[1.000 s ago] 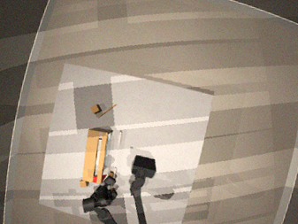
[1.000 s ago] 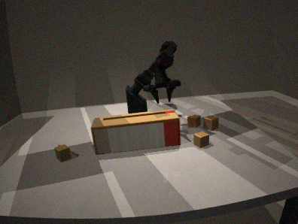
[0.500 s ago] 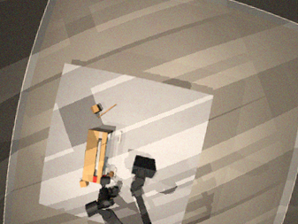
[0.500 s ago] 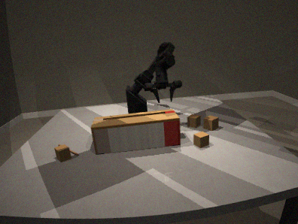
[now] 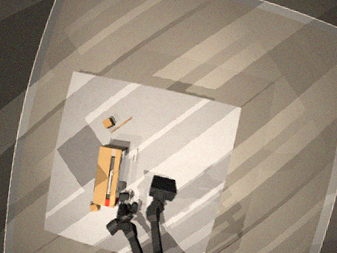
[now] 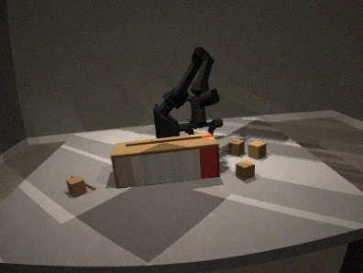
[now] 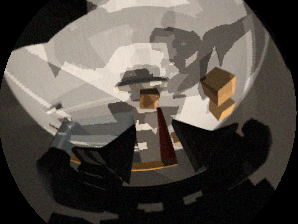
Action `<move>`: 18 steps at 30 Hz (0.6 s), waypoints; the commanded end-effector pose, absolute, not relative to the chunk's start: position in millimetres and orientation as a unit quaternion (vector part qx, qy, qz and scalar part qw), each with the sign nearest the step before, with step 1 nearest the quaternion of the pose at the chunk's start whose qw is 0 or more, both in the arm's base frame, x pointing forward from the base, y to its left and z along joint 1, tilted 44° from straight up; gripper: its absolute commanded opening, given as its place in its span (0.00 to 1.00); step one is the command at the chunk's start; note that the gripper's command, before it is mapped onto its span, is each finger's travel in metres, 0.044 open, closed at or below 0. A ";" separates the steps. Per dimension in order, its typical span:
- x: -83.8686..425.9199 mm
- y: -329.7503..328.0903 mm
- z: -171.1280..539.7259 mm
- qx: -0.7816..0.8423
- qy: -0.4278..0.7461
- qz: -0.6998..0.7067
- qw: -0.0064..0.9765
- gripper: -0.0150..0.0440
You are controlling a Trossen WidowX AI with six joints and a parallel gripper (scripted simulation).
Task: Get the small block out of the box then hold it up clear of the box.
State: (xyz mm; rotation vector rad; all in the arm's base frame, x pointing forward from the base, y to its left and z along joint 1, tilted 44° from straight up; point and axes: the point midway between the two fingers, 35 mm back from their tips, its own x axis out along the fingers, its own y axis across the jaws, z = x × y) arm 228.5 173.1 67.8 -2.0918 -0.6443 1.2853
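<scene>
Exterior: gripper (image 6: 216, 130) (image 7: 153, 124) behind box (image 6: 167, 166) (image 7: 102, 131).

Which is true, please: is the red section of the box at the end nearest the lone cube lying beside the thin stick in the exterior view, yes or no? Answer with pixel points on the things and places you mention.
No, the red section (image 6: 210, 162) is at the opposite end from that cube (image 6: 76, 186).

In the exterior view, one box (image 5: 101, 169) (image 6: 167, 169) (image 7: 166, 145), three cubes (image 5: 94, 208) (image 6: 245, 170) (image 7: 219, 85) at three o'clock, one cube (image 5: 108, 123) (image 6: 76, 186) at nine, one stick (image 5: 121, 124) (image 6: 91, 185) and one arm (image 5: 157, 237) (image 6: 185, 80) are counted.

In the exterior view, a wooden cube (image 5: 108, 123) (image 6: 76, 186) is seen at left beside a thin stick (image 5: 121, 124) (image 6: 90, 185); at right, one nearer cube (image 5: 94, 208) (image 6: 245, 169) and two farther cubes (image 6: 257, 149) (image 7: 218, 86) are seen.
</scene>
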 end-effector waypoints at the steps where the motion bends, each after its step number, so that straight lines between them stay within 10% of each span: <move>1: 228.3 177.0 61.1 -0.785 -0.239 0.487 0.298 0.74; 18: 229.7 196.8 41.3 -0.785 -0.238 0.488 0.297 0.74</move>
